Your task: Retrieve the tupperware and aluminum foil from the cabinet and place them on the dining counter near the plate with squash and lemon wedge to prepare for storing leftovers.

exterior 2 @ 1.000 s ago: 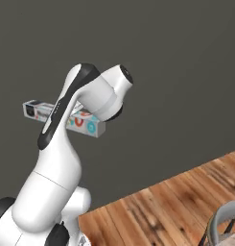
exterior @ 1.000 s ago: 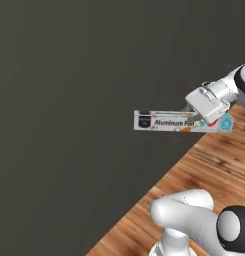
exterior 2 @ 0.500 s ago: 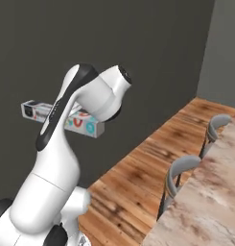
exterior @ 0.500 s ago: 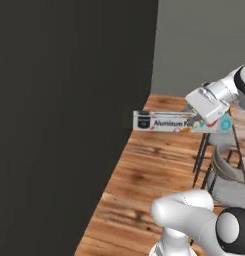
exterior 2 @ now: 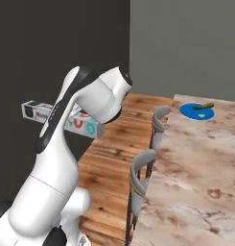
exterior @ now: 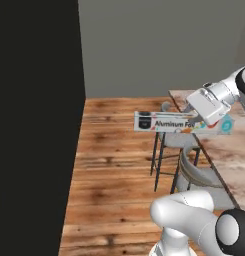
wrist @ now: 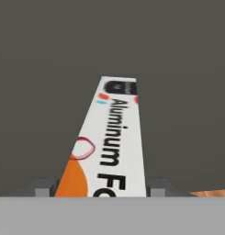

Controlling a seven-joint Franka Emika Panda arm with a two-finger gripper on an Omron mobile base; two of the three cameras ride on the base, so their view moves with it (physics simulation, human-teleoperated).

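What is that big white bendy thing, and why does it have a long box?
It is a robot arm that rides on a rolling base in a pretend, computer-drawn kitchen. Two cameras sit on the base behind the arm, one on each side, so two pictures show the same room from two sides. The third camera sits on the hand and looks along the box.

The tool at the arm's end is pinching the aluminum foil, a long whitish box held level in the air above the wooden floor.

To the side stands the dining counter with a brown-and-cream stone top and stools tucked beside it. On the counter, far from the arm, lies a blue plate with small pieces of food.
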